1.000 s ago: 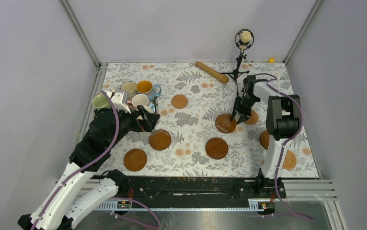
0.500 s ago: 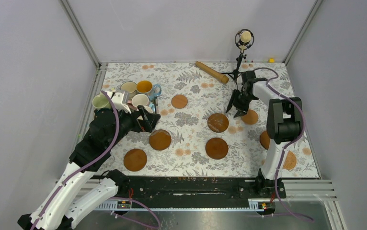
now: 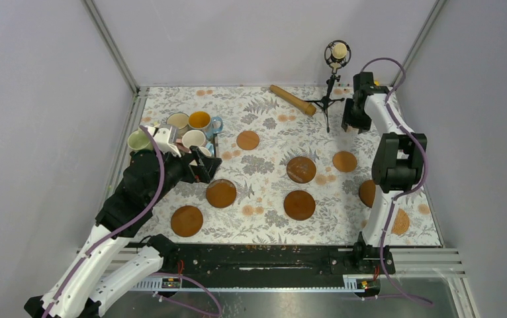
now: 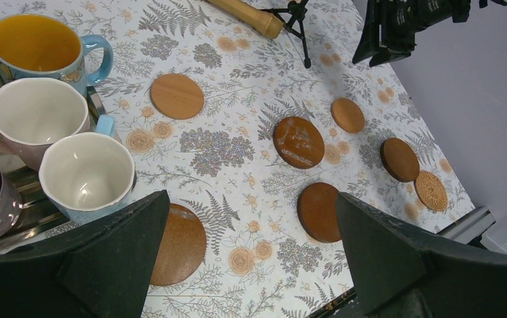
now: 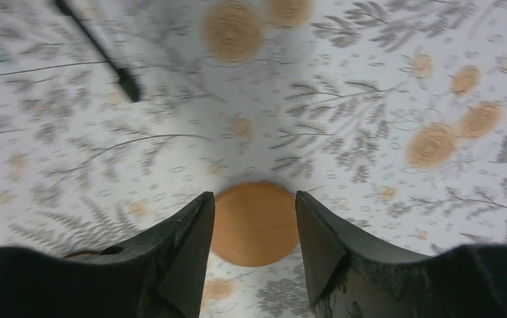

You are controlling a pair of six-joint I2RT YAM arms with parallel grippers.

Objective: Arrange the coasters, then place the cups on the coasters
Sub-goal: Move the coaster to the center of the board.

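Several brown coasters lie scattered on the floral cloth, among them a dark one [image 3: 301,169] at centre right, a small tan one [image 3: 344,161] beside it and a dark one [image 3: 221,193] just in front of my left gripper. The cups huddle at the back left: a blue cup with a yellow inside [image 4: 36,43], a pink one [image 4: 34,112] and a light blue one [image 4: 85,173]. My left gripper [image 3: 208,164] hovers wide open beside the cups, holding nothing. My right gripper [image 3: 355,126] hangs raised at the back right, open and empty, with the tan coaster [image 5: 254,224] below it.
A wooden rolling pin [image 3: 292,99] lies at the back, next to a microphone on a black tripod [image 3: 330,93] close to my right gripper. A woven coaster [image 3: 400,220] sits at the front right. Grey walls enclose the table on three sides.
My right gripper let go of the dark coaster at centre right, which now lies flat, then rose and swung back to the right. The left arm has not moved.
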